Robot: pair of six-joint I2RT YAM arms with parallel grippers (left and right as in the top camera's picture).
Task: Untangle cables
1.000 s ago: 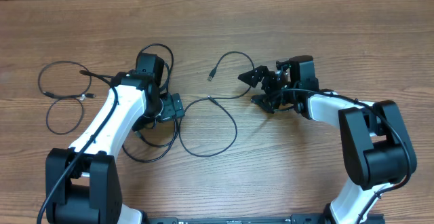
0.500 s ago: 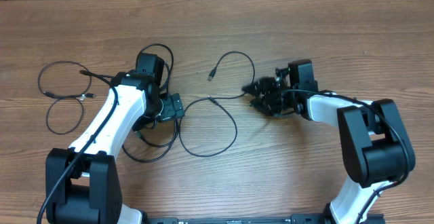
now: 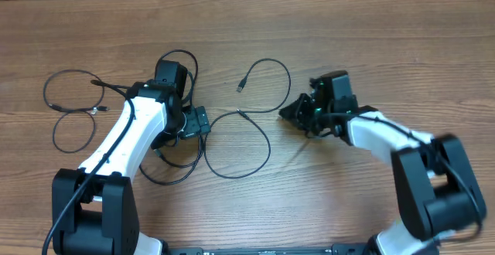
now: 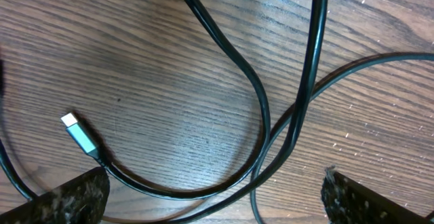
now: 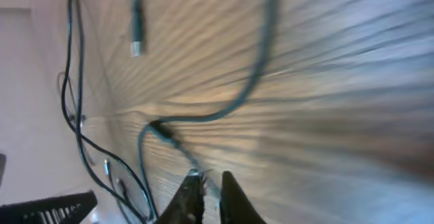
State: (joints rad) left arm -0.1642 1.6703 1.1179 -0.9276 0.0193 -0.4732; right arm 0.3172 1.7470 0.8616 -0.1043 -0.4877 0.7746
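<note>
We think the job has only just begun. On the wooden table (image 3: 348, 23), most of the cables lie mixed together.

The right gripper (image 5: 211, 195) sits right of the middle in the view from above. Its two fingers are almost together. The wrist picture is blurry, but the thin middle cable (image 3: 267, 148) lies on the table beyond the tips, so we think it is not pinched there. One end of this cable lies free near the top middle of the frame. From near the tips, the cable makes a big loop below the middle and comes back up to end in a free plug.

The left gripper (image 4: 220, 195) is wide open and holds nothing. It hangs just above a bunch of cables (image 3: 176, 182) left of the middle. In its own picture, black cords cross over each other between its fingers. A silver plug (image 4: 78, 132) lies at the lower left.

At the far left, the left cable (image 3: 55, 134) lies in loose rings, apart from the bunch as far as we can tell.

So nothing looks sorted out yet. What is left is nearly all of it. The middle cable needs to come away to the right. Then the bunch under the left arm has to be picked apart, one cord at a time.
</note>
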